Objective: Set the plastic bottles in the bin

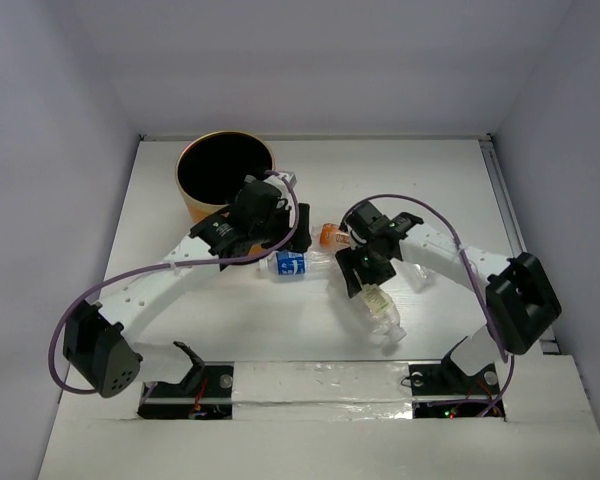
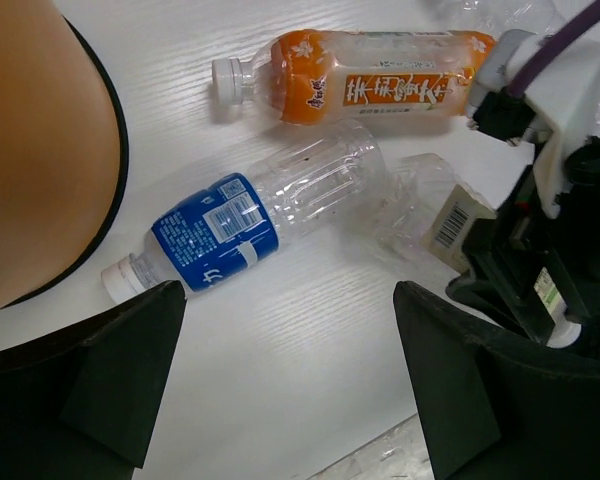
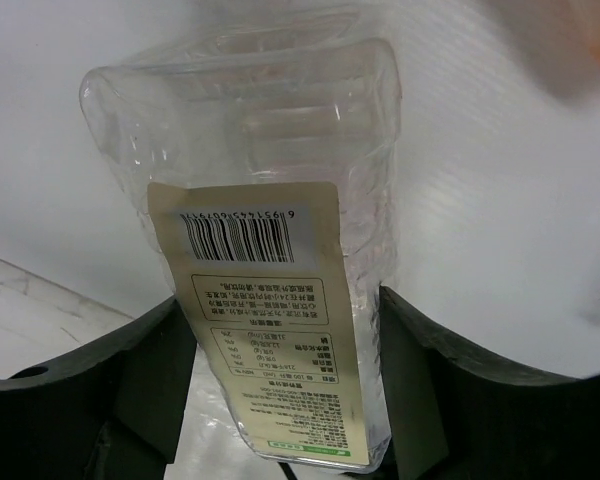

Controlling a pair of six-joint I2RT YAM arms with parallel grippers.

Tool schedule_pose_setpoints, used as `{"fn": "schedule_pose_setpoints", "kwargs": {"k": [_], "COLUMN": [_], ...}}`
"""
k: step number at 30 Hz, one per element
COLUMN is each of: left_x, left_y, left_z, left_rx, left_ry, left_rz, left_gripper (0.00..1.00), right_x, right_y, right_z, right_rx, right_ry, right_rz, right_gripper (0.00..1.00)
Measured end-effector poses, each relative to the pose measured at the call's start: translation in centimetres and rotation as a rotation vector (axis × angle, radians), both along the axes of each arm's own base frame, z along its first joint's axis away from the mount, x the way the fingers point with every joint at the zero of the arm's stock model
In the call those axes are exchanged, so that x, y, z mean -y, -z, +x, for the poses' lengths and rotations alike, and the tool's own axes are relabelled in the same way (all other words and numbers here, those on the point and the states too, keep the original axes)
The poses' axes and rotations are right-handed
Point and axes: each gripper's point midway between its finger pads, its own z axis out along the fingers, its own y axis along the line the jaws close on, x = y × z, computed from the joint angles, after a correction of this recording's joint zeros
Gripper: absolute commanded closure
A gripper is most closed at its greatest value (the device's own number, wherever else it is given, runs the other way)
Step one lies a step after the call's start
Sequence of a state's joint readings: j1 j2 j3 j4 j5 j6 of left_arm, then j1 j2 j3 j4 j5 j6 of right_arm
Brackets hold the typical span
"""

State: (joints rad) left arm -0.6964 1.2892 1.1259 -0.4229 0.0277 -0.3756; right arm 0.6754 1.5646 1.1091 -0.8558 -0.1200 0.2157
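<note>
The orange bin (image 1: 225, 178) stands at the back left; its wall fills the left of the left wrist view (image 2: 30, 150). A blue-labelled bottle (image 1: 292, 264) (image 2: 215, 232) and an orange-labelled bottle (image 1: 332, 236) (image 2: 370, 88) lie on the table in the middle. My left gripper (image 1: 292, 238) (image 2: 290, 370) is open and empty, above the table just beside the blue-labelled bottle. My right gripper (image 1: 363, 283) (image 3: 280, 340) is shut on a clear bottle with a cream label (image 1: 378, 310) (image 3: 270, 300) (image 2: 455, 220), both fingers pressed on its sides.
Another clear bottle (image 1: 420, 274) lies under the right arm. A small pale part of my left gripper sits by the bin's right side. White walls ring the table, and a taped strip runs along the near edge (image 1: 320, 375).
</note>
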Motion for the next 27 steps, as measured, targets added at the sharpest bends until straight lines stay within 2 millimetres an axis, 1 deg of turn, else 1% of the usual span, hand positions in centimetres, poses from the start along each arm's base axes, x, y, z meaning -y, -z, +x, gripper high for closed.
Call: {"fn": "schedule_pose_setpoints", "kwargs": {"k": [1,4,6,8,15,17,21,24,27], "left_x": [0.1,0.3,0.4,0.5,1.2,1.7,3.3,4.4,5.0], "left_y": [0.1,0.5,0.7,0.7,1.0,1.4,2.8,4.1,5.4], "left_z": [0.1,0.2,0.3,0.4,0.3,0.1,-0.7,-1.3,-1.3], "left_rx": [-0.001,0.005,0.012,0.025,0.072,0.075,0.072,0.065,0.056], "left_ry": [0.006,0.03,0.053,0.078,0.202,0.244,0.337,0.394,0.42], "left_rz": [0.005,0.021,0.033,0.043,0.082,0.094,0.125,0.155,0.183], "left_gripper": [0.16,0.16,0.16,0.17,0.18,0.19,0.18,0.18,0.18], "right_x": [0.2,0.5,0.7,0.8,0.6,0.8,2.2,3.4,4.5], "right_y": [0.1,-0.9,-2.1,-3.8,-11.6,-13.5,-16.9,-19.2,-21.0], "right_z": [-0.5,-1.4,-2.1,-2.5,-3.4,-3.3,-2.3,-1.4,-1.1], "right_rx": [-0.011,0.001,0.014,0.044,0.19,0.229,0.332,0.416,0.486], "right_ry": [0.008,0.025,0.039,0.058,0.173,0.21,0.311,0.388,0.443], "right_rz": [0.005,0.04,0.069,0.11,0.329,0.364,0.371,0.374,0.388], "right_gripper": [0.55,0.55,0.55,0.55,0.54,0.54,0.54,0.55,0.55]}}
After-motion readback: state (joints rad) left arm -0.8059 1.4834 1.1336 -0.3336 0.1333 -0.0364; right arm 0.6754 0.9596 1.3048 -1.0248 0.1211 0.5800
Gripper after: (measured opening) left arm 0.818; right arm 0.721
